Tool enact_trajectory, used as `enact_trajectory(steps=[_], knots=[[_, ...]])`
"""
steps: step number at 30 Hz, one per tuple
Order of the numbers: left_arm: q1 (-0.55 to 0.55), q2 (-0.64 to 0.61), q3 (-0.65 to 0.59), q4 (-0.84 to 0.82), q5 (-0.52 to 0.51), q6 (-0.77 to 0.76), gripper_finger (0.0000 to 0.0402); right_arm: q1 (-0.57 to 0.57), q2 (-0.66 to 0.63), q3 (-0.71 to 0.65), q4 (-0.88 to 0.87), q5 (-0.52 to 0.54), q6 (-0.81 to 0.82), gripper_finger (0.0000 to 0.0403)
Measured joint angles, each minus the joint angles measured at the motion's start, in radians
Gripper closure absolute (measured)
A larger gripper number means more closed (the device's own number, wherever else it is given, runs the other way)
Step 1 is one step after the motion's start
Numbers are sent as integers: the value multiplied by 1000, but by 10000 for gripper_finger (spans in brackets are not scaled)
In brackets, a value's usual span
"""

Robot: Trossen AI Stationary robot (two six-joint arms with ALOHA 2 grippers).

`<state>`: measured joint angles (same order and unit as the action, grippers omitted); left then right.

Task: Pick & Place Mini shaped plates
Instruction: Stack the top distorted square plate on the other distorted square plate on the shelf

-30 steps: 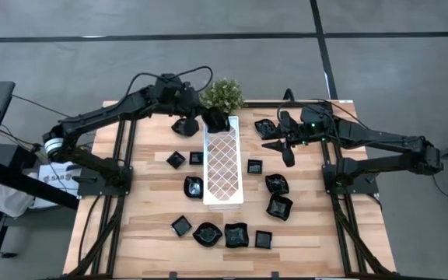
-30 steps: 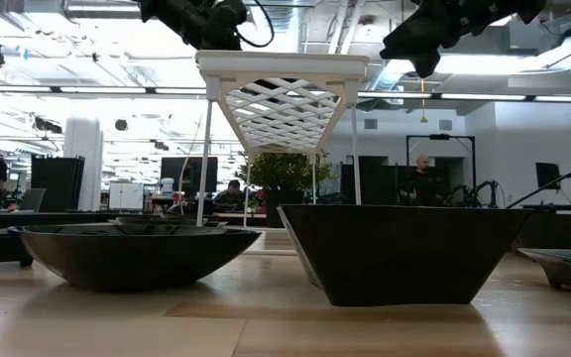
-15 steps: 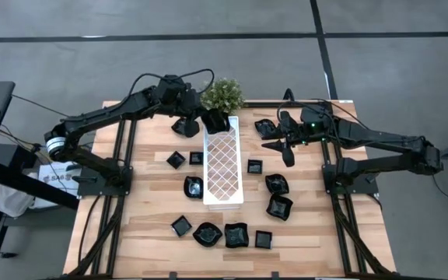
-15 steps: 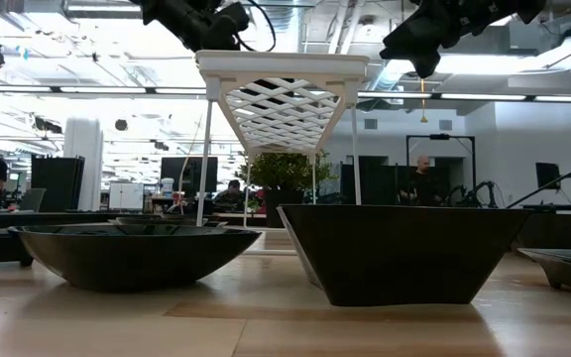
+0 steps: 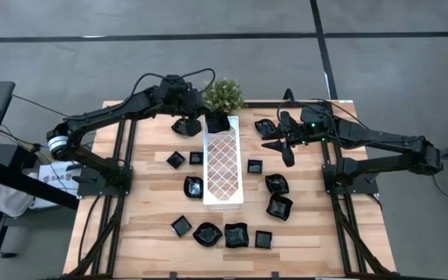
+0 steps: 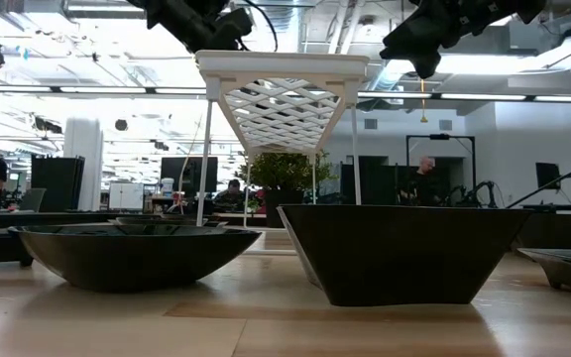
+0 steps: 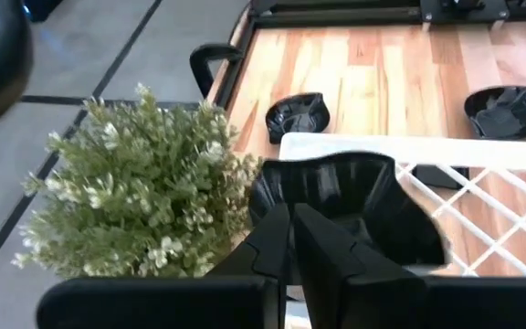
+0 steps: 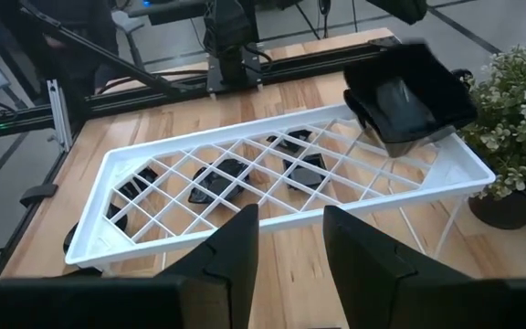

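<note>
Wooden tabletop, black mini plates (image 5: 234, 234) scattered around the raised white lattice tray (image 5: 224, 167), and the left gripper (image 7: 289, 239) pinches a wavy-edged plate (image 7: 345, 206) by its rim over the tray's end beside the potted plant (image 5: 222, 96). Best lower it level and clear of the foliage before letting go. Right gripper (image 8: 289, 236) waits, fingers parted and empty, off the tray's other side.

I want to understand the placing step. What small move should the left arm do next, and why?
Probably open the left claw a little more and lift away. It holds a wavy black plate by its rim over the end of the white tray beside the plant. The right claw waits open.
</note>
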<state>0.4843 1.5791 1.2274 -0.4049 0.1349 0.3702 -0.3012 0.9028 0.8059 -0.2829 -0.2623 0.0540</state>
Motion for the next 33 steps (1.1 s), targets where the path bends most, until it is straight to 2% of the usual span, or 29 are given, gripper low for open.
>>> enact_trajectory(steps=[13,25,33], knots=[[-10,-22,0,2,-21,-43,379,14,0,0,0,0,34,282],[-109,-253,0,-51,-41,-98,381,33,56,1,-8,-2,220,282],[-180,-406,-119,-54,-43,-193,381,157,101,1,-255,-57,315,282]])
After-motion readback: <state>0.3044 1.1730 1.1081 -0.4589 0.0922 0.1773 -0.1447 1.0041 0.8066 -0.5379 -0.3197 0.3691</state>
